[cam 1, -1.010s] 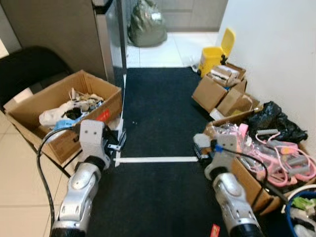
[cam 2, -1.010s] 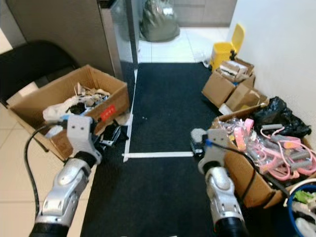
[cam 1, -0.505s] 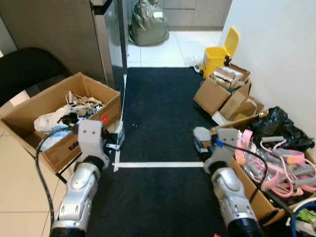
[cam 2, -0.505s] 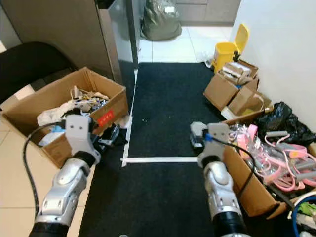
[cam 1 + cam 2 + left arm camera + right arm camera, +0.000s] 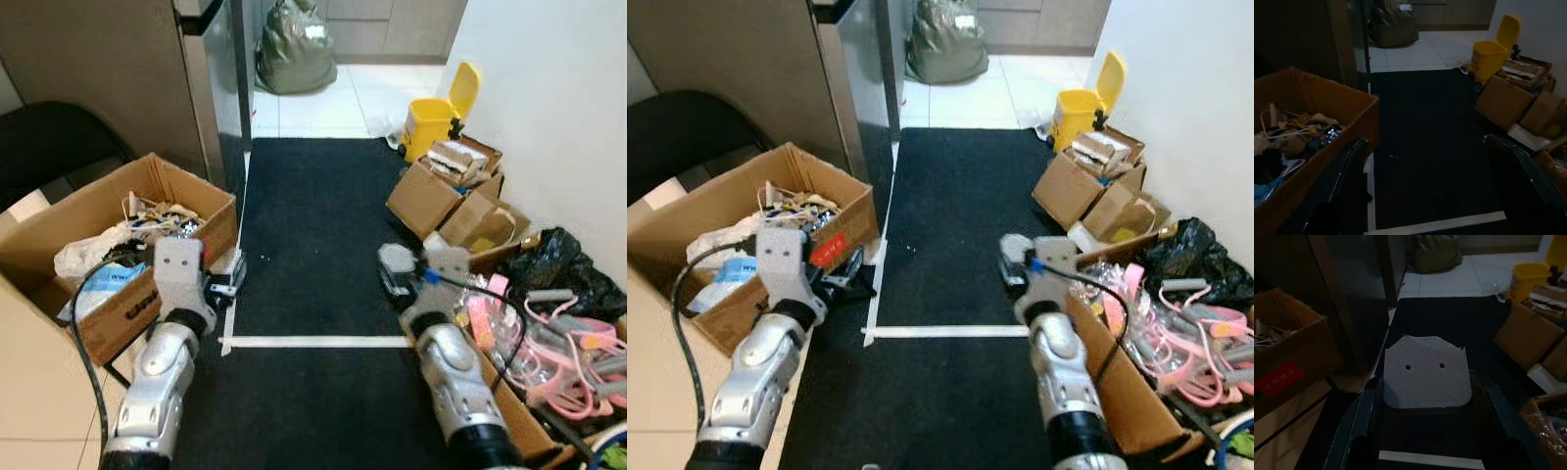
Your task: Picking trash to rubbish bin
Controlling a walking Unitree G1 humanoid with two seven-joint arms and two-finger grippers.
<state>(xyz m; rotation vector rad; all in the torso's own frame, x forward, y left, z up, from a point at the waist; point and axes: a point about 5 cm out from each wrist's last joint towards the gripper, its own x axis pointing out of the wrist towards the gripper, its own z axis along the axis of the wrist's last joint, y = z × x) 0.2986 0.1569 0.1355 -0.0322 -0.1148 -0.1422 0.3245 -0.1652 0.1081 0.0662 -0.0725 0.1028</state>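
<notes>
Grey flat scrap (image 5: 1426,373) clamped in right gripper (image 5: 1427,396), above black carpet (image 5: 313,225)

Right tool (image 5: 1425,396) clamping grey two-holed pad (image 5: 1426,373), yellow bin (image 5: 1528,279) beyond

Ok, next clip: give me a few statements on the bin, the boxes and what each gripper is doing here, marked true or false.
1. The right gripper holds a flat grey piece with two small holes. True.
2. The yellow bin stands with its lid closed. False: the lid is tipped up and open.
3. The left gripper is clamped on a piece of trash. False: its fingers are spread apart with nothing between them.
4. The cardboard box on the robot's left holds a jumble of cables and paper. True.
5. A white tape line crosses the black mat. True.
</notes>
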